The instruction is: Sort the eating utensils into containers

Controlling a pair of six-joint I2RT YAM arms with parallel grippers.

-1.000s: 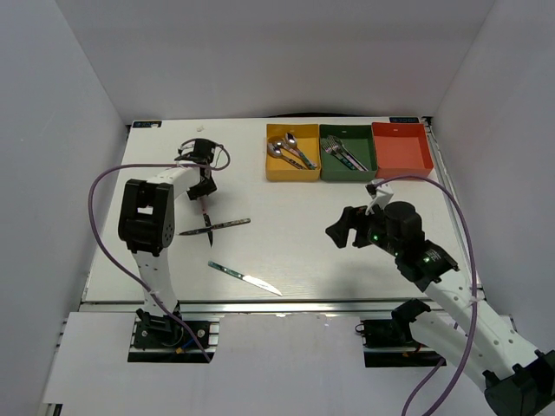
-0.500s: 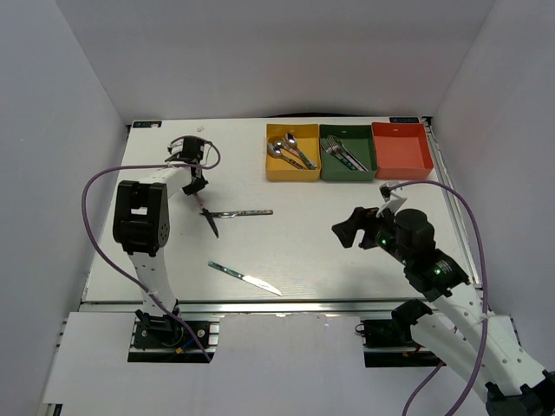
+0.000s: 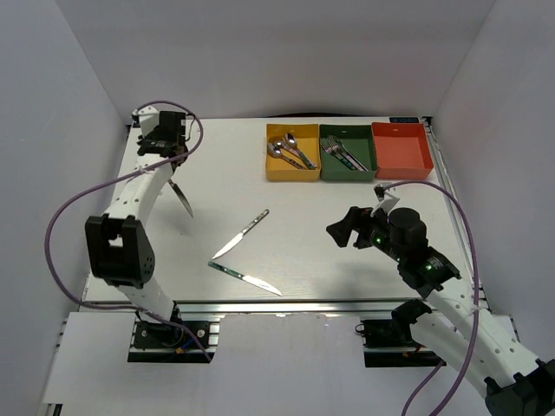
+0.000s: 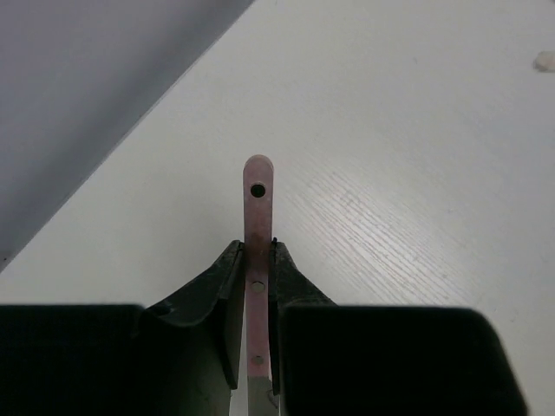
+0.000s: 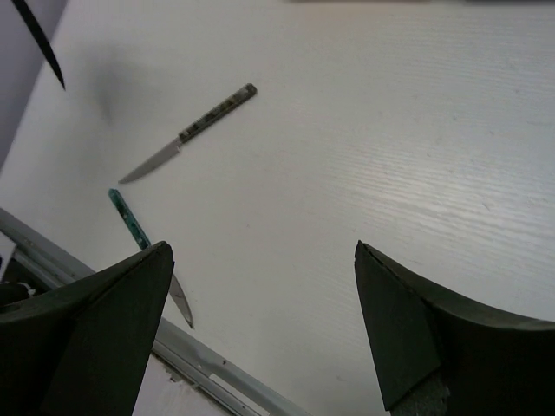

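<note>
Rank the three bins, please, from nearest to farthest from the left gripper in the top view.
From the left gripper, shut on the pink-handled knife:
1. yellow bin, left end of the row.
2. dark green bin, middle.
3. red-orange bin, right end.

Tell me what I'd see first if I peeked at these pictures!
The left gripper, at the table's far left, pinches a pink-handled knife that hangs in the air. Along the far edge sit three bright bins: the yellow bin with spoons, the green bin with forks, and the red-orange bin with nothing inside. A middle knife and a teal-handled knife lie loose on the white table.
</note>
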